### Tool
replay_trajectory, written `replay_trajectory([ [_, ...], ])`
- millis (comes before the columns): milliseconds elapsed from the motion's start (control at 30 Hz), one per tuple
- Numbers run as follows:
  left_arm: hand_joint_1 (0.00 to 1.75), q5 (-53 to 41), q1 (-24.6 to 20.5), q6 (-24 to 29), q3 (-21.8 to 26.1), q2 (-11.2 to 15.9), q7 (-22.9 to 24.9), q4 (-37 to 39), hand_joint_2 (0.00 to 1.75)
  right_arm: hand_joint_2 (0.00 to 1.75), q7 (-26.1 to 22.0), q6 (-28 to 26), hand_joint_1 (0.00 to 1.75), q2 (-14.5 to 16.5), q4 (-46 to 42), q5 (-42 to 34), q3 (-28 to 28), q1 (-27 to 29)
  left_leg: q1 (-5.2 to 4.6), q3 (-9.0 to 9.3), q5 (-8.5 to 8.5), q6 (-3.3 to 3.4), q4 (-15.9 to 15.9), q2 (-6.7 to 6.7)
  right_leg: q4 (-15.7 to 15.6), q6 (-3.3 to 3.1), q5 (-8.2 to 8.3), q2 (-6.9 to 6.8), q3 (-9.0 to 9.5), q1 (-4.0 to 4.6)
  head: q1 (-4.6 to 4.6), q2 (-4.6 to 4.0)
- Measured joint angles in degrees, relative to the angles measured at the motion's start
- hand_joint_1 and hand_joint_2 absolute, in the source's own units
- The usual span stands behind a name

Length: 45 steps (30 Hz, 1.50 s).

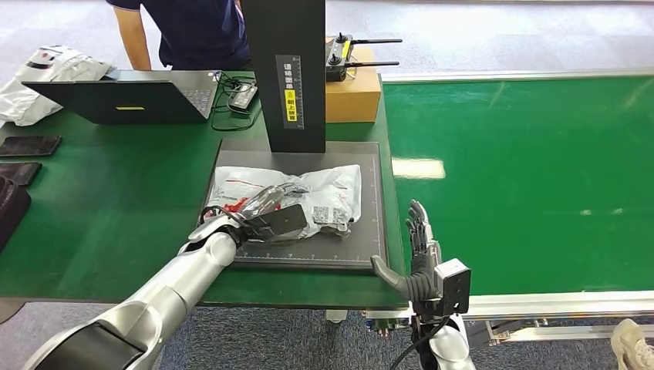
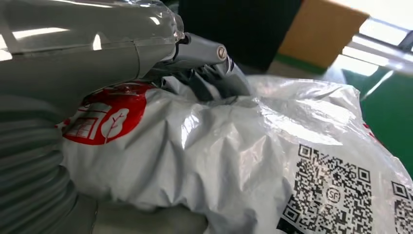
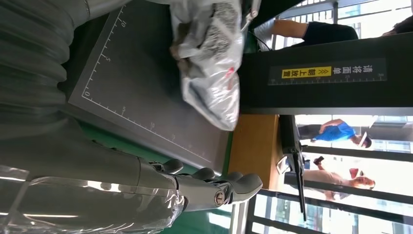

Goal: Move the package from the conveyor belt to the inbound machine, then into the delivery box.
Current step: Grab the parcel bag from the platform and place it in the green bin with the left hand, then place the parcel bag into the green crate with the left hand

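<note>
Left hand (image 1: 262,222) grips the package (image 1: 324,193) lying on the inbound machine (image 1: 370,231) platform at 12 o'clock; right hand (image 1: 416,254) empty, fingers spread, at 3 o'clock; conveyor belt (image 1: 524,177) step looks done, delivery box transfer remains.

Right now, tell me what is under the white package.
The package lies on the black gridded platform of the inbound machine, with the left hand on it. The platform's ruled edges show around it; the part beneath the package is covered.
</note>
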Motion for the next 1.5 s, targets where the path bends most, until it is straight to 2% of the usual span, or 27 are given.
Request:
replay_trajectory([
  [367,1.75,5.8,2.7,8.5,8.2,1.1,-10.9,-2.7,1.75,1.75,0.1,-0.6,0.0,0.0,2.7,-0.3,0.3,-2.3,0.0,-0.02,0.0,0.0,0.0,0.0,0.0,0.0,-0.01,0.0,-0.01,-0.01,0.01,0.0],
  [633,1.75,10.6,8.0,14.8,14.2,2.4,-16.6,-14.2,1.75,1.75,-0.1,-1.1,0.0,0.0,4.9,-1.4,1.3,-2.6,0.0,-0.04,0.0,0.0,0.0,0.0,0.0,0.0,-0.01,0.0,-0.04,0.0,0.01,0.0],
  [833,1.75,14.1,12.3,19.3,20.1,4.2,-17.7,-24.8,1.75,1.75,-0.1,-1.0,0.0,0.0,6.6,-1.4,1.8,-3.7,0.01,-0.04,0.0,-0.01,0.0,0.01,0.0,-0.01,-0.02,0.02,-0.05,0.02,0.0,0.0],
  [1000,1.75,16.7,12.6,20.5,25.1,5.8,-17.7,-27.4,1.75,1.75,-0.2,-0.9,0.0,0.0,7.2,-1.7,2.3,-3.9,0.02,-0.04,0.01,-0.02,0.0,0.0,0.0,-0.02,-0.02,0.01,-0.05,0.02,0.01,0.0],
  [1167,1.75,14.9,12.1,28.0,29.9,7.9,-17.5,-26.8,1.75,1.75,-0.4,-0.8,0.0,0.1,7.8,-2.1,2.7,-3.9,0.02,-0.05,0.01,-0.02,0.0,0.01,0.0,-0.02,-0.02,0.02,-0.06,0.02,0.01,0.0],
  [1300,1.75,6.9,10.1,34.3,34.8,9.9,-14.8,-23.7,1.75,1.75,-0.4,-0.8,0.0,0.3,8.2,-2.1,2.9,-4.1,0.03,-0.05,0.02,-0.04,0.0,0.01,0.0,-0.03,-0.03,0.02,-0.07,0.03,0.01,0.0],
  [1367,1.75,3.3,8.6,35.4,38.1,10.8,-13.6,-21.4,1.75,1.75,-0.4,-0.8,0.0,0.5,8.5,-2.1,3.0,-4.3,0.03,-0.05,0.04,-0.06,0.0,0.02,0.0,-0.04,-0.03,0.04,-0.07,0.03,0.01,0.0],
  [1500,1.74,2.6,6.7,35.8,43.3,12.2,-13.2,-17.1,1.75,1.75,-0.5,-0.8,0.0,0.7,8.8,-2.1,3.1,-4.5,0.04,-0.04,0.04,-0.07,0.0,0.02,0.1,-0.05,-0.03,0.04,-0.07,0.04,0.01,0.0],
])
